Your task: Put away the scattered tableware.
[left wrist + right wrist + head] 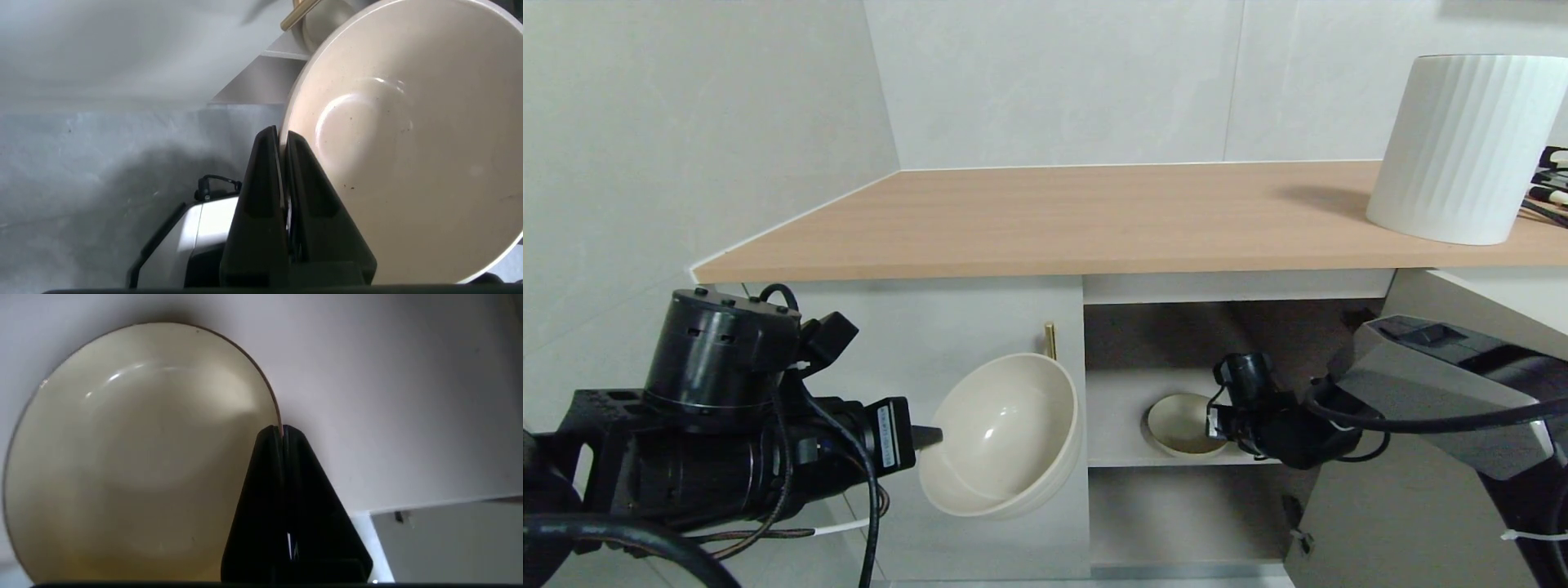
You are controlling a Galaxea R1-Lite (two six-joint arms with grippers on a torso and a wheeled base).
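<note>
left pincer [283, 135] clamped on cream bowl [409, 139] rim | bowl tipped on edge | brass handle [297, 13] beyond

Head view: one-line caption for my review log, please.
Left gripper grips a cream bowl by its rim; right gripper holds a plate at the open cupboard shelf.

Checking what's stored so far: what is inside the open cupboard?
One cream plate on the shelf, its rim pinched by the right gripper. The arm hides the shelf's right end, so anything there cannot be seen.

The bowl [1005, 433] hangs before the closed door [931, 327], left of the plate [1180, 425] inside the open cabinet [1117, 420]
</note>
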